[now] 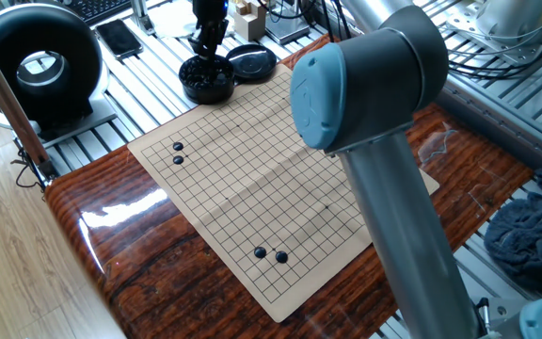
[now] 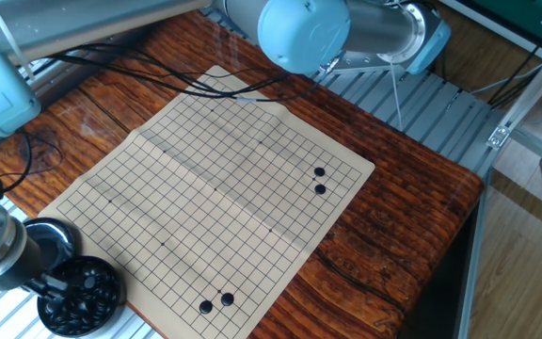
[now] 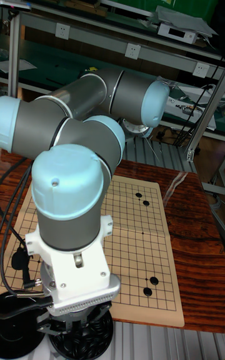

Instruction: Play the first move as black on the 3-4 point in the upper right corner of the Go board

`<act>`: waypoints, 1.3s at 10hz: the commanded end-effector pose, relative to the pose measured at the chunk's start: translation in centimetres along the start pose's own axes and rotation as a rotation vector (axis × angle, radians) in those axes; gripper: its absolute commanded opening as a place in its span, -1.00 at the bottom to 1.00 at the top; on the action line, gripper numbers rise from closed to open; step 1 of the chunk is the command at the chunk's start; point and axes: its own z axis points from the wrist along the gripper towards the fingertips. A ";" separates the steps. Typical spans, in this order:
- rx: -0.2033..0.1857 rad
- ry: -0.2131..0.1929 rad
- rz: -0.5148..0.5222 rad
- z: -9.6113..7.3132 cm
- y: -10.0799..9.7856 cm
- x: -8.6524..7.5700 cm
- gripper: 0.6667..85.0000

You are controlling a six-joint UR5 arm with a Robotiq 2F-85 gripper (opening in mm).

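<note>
The pincer hangs over the bowl. I cannot tell if it holds a stone. Stones look small, hard and slippery; pinch one by its edges

A large black ring-shaped fan stands beyond the wooden desk; a dark cloth lies crumpled nearby.

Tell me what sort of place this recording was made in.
Most likely a robotics lab or workshop. A UR5 arm works over a Go board on a wooden table, beside slotted aluminium framing, loose cables and wall shelving holding equipment.
</note>
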 end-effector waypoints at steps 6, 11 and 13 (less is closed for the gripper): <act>0.075 0.031 -0.013 0.0 -1.7 1.0 -0.53; 0.089 0.022 -0.007 0.4 -2.0 0.9 -0.53; 0.086 0.014 0.008 0.4 -2.0 0.6 -0.53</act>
